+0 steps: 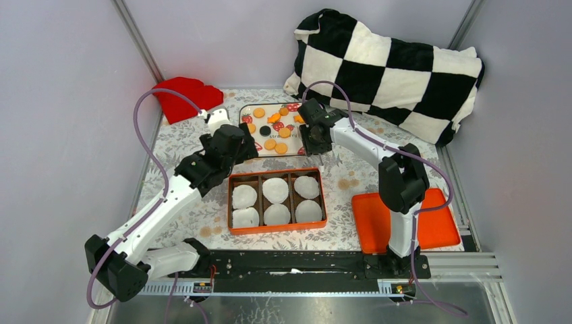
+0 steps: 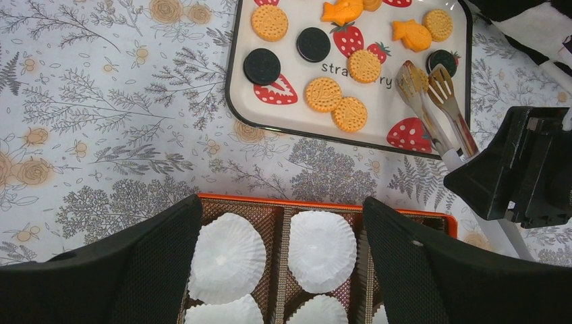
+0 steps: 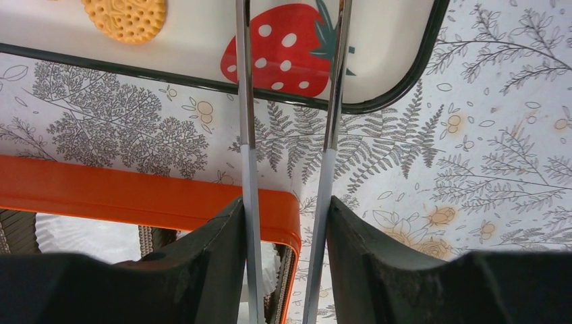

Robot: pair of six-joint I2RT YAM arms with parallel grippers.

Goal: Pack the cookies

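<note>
Orange round cookies (image 2: 324, 94), black ones (image 2: 262, 66) and orange fish-shaped ones (image 2: 411, 35) lie on the white strawberry-print tray (image 1: 273, 108). My right gripper (image 3: 287, 206) is shut on metal tongs (image 3: 245, 101). The tongs' tips (image 2: 442, 86) stand apart over the tray's right end, beside a black cookie. My left gripper (image 2: 282, 209) is open and empty above the far edge of the orange box (image 2: 324, 204). The box holds several white paper cups (image 2: 226, 256) with no cookie in them. In the top view my left gripper (image 1: 248, 150) and right gripper (image 1: 313, 143) flank the tray's near edge.
An orange lid (image 1: 438, 226) lies at the right by the right arm's base. A red cloth (image 1: 183, 96) sits at the back left. A black-and-white checkered pillow (image 1: 391, 67) lies at the back right. Walls close in both sides.
</note>
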